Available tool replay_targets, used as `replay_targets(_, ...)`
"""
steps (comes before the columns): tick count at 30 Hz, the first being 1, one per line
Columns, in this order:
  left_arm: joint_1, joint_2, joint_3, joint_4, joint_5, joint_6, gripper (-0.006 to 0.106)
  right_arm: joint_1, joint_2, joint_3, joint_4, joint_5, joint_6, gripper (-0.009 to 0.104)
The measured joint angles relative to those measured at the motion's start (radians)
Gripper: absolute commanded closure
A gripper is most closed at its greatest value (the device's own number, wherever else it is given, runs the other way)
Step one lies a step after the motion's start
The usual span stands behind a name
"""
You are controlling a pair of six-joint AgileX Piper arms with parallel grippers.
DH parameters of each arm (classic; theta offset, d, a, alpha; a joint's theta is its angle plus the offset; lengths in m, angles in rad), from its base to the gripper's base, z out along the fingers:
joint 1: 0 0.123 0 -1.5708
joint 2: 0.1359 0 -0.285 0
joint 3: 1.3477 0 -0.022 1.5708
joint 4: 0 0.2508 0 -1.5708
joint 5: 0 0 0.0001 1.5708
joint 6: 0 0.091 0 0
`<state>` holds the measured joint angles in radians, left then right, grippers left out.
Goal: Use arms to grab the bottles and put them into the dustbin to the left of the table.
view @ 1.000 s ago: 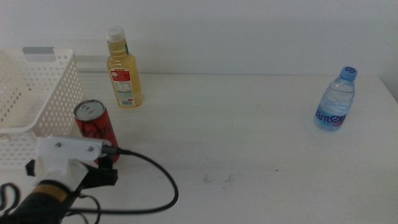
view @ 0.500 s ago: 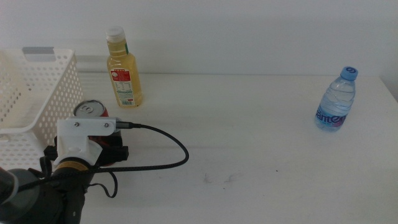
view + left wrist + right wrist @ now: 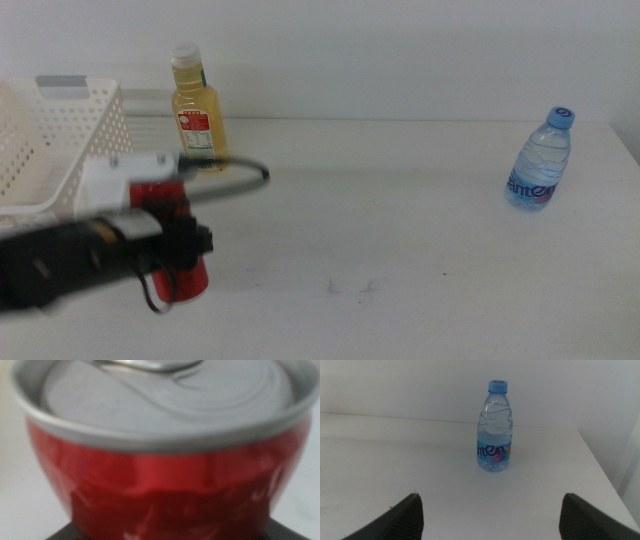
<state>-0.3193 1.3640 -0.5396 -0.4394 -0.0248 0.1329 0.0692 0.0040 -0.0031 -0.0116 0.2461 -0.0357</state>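
The red soda can with a silver lid [image 3: 181, 258] is being carried over the wide white tabletop [image 3: 400, 220], just in front of the white perforated plastic basket [image 3: 60, 140] at the table's left end. The left gripper [image 3: 180, 245] is closed around it; in the left wrist view the red soda can [image 3: 165, 455] fills almost the whole picture, blurred, with only dark slivers of the jaws at its base. No writing on the can can be read. The black left arm with its white section [image 3: 90, 245] reaches in low from the left side, nearly level with the table, a black cable looping over it.

Behind the can stands the yellow-liquid bottle with a white cap [image 3: 198, 110]; its green-and-red label is too small to read.

At the far right stands the small clear water bottle with a blue cap [image 3: 540, 160], upright. In the right wrist view the water bottle [image 3: 494, 427] shows a blue label with the letters "nten". The right gripper [image 3: 487, 515] hangs well short of it, jaws spread wide, holding nothing.
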Motion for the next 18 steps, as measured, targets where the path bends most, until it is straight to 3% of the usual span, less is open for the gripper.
replay_targets(3, 0.057, -0.089, -0.160, 0.079, 0.375, -0.009, 0.102, 0.000, 0.000, 0.000, 0.000, 0.000, 0.000, 0.007)
replay_targets(8, 0.184, -0.059, -0.536, 0.381, 0.846, -0.104, 0.102, 0.000, 0.000, 0.000, 0.000, 0.000, 0.000, 0.007)
replay_targets(11, 0.272, 0.018, -0.757, 0.504, 1.051, -0.095, 0.102, 0.000, 0.000, 0.000, 0.000, 0.000, 0.000, 0.007)
replay_targets(18, 0.476, 0.287, -1.085, 0.565, 1.185, -0.011, 0.102, 0.000, 0.000, 0.000, 0.000, 0.000, 0.000, 0.007)
